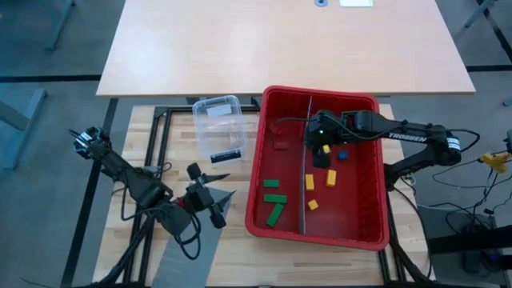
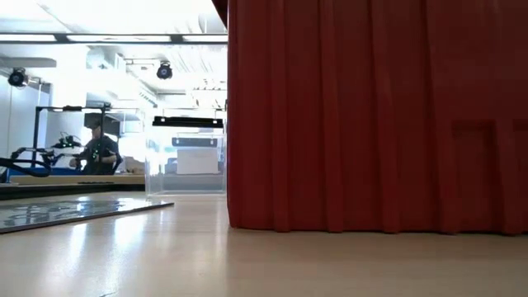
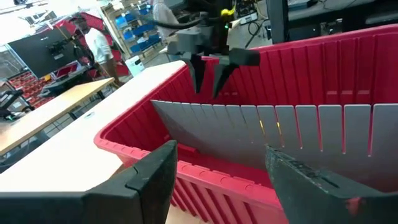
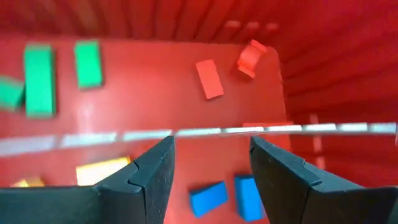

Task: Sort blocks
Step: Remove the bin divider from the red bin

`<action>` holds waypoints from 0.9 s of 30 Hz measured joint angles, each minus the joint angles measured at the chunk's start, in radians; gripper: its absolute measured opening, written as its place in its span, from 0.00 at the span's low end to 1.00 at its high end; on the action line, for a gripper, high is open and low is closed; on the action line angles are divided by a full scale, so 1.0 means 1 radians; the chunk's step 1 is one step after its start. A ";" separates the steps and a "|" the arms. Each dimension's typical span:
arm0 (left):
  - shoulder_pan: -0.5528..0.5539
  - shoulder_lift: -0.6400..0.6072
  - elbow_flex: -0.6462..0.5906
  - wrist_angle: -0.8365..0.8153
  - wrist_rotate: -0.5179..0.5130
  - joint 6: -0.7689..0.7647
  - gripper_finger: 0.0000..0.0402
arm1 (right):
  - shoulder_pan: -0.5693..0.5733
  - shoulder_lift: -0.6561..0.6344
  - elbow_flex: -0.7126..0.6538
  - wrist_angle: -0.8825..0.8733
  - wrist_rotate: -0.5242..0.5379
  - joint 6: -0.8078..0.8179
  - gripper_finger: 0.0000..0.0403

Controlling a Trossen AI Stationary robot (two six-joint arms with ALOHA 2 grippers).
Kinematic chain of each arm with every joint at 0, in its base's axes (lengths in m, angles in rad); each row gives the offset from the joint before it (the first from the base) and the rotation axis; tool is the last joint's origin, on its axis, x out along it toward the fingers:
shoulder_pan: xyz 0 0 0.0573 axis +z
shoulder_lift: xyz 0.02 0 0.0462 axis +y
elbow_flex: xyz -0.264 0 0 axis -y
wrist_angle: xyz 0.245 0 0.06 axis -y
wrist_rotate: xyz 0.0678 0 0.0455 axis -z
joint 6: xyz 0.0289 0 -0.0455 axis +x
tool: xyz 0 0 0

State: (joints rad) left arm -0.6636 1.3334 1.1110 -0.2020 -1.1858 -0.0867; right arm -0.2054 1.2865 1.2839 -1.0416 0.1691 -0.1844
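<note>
Blocks lay sorted by colour in the red bin; right gripper hovered open, empty, over two blue blocks (centre before closing); left gripper open outside.

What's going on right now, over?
Right hand open, hovering over blue blocks in red bin. Left hand open, empty, outside bin. Grey divider splits the bin.

Bright overhead room light, ceiling glare in low view, soft blurry wrist views.
</note>
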 joint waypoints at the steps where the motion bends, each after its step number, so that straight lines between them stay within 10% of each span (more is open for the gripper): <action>1: 0.000 0.000 0.000 0.000 0.000 0.001 0.54 | 0.000 -0.006 0.000 -0.012 -0.015 -0.063 0.46; 17: 0.054 -0.034 -0.001 0.000 -0.009 0.193 0.53 | -0.007 -0.080 0.000 -0.020 -0.098 -0.453 0.46; 27: 0.140 -0.047 -0.001 0.000 -0.008 0.256 0.54 | -0.008 -0.059 0.002 0.071 -0.057 -0.326 0.46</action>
State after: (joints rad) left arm -0.5237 1.2860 1.1099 -0.2022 -1.1937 0.1691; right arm -0.2134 1.2270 1.2854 -0.9711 0.1119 -0.5102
